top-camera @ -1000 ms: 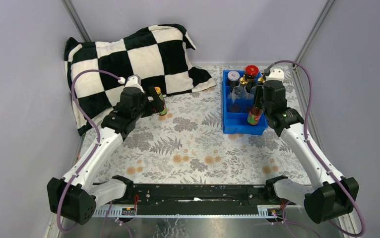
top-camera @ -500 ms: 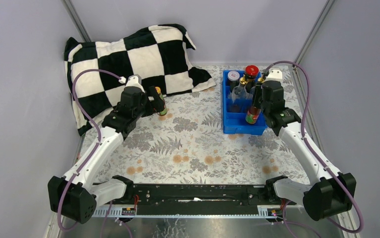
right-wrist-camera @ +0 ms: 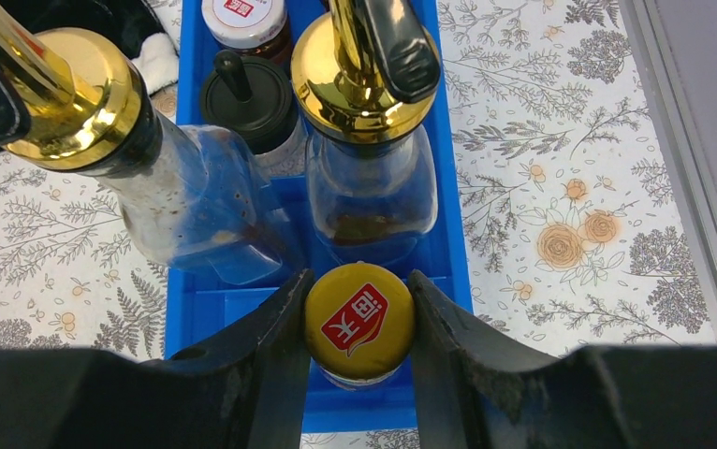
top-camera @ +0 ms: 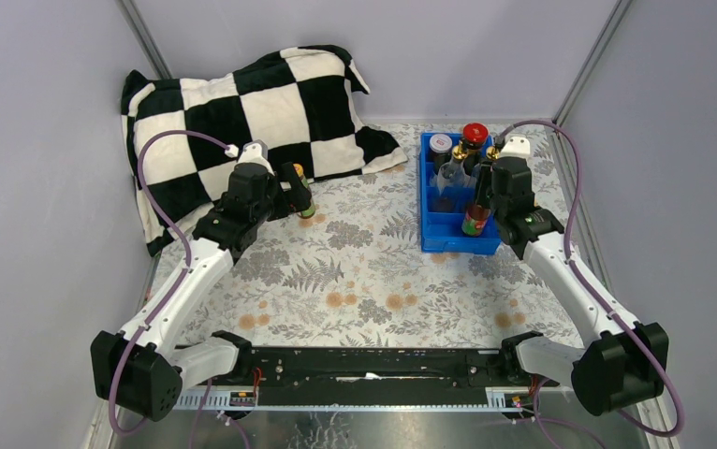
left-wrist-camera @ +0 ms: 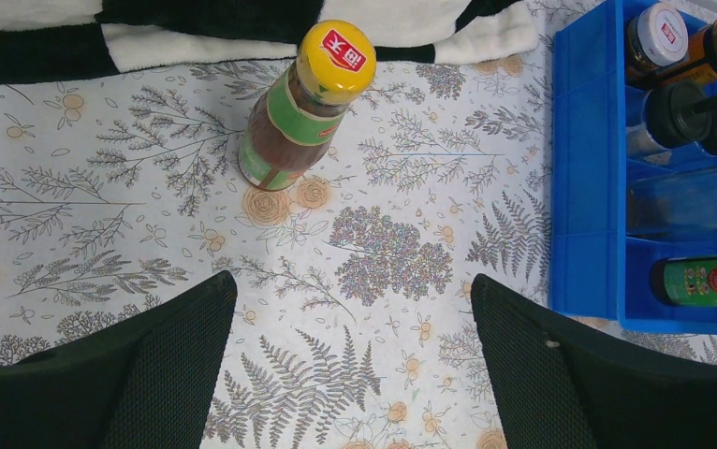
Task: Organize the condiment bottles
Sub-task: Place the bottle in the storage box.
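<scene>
Yellow-capped bottle [right-wrist-camera: 358, 323] between fingers [right-wrist-camera: 261, 355] (snugly)

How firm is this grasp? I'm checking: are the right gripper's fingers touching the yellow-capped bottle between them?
Touching. The right wrist view shows the right gripper closed on the yellow-capped bottle, both fingers against its cap.

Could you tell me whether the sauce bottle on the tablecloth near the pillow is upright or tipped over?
Upright: the sauce bottle stands on its base on the tablecloth, with its yellow cap on top.
</scene>
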Robot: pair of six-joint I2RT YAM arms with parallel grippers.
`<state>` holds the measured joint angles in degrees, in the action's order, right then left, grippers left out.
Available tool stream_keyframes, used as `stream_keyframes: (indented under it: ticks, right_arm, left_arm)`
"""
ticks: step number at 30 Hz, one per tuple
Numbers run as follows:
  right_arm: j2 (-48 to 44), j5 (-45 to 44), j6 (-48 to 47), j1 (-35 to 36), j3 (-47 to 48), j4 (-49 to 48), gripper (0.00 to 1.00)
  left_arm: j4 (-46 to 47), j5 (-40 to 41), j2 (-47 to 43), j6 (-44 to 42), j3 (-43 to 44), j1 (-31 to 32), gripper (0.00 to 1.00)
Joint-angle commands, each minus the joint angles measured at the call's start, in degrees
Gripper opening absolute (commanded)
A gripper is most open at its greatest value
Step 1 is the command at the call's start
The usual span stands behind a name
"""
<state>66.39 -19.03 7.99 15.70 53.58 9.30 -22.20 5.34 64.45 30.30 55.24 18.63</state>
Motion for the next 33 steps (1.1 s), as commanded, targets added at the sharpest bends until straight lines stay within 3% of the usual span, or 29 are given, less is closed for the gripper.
stream_keyframes:
  ticks: [1,33]
  right_arm:
    - [-0.59,-1.61,0.62,-0.32,1.70,-8.77,0.44]
    - [1.11,-7.21,2.42,-0.35,-4.83,-13.76,0.43]
  left_arm:
    - [2.75,-0.38,0.24,-0.69,-0.14,-0.35,0.99]
    - [2.94,-0.80,0.81,-0.52,-0.31,-0.35,0.99]
